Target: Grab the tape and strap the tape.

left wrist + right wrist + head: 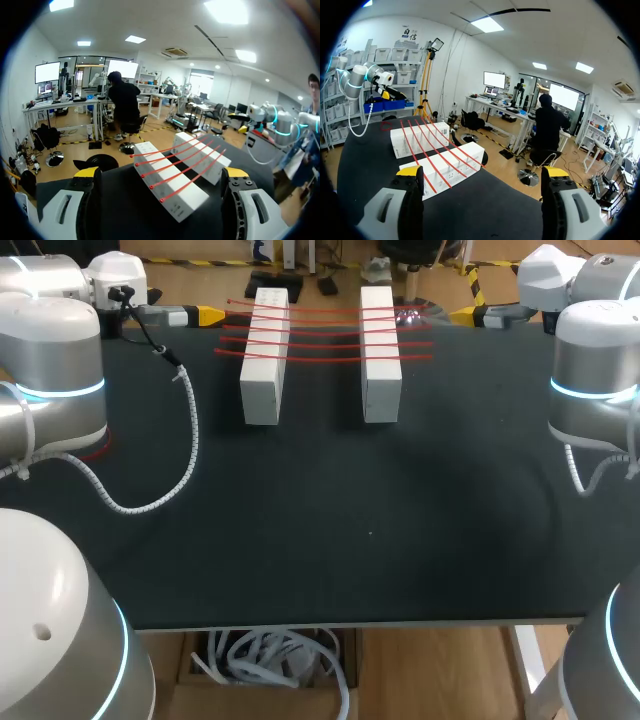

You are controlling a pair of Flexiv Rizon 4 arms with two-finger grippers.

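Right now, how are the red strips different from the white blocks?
The red strips are thin; the white blocks are thick and boxy. There are five red strips but two white blocks. The white blocks sit on the black table; the red strips lie across their tops, bridging the gap. Both kinds are long, straight and lined up side by side.

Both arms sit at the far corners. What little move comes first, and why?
Probably the left arm eases its open jaws toward the red tape strips lying across the two white blocks: both arms' jaws are empty and well short of the strips, so nothing can be grabbed yet.
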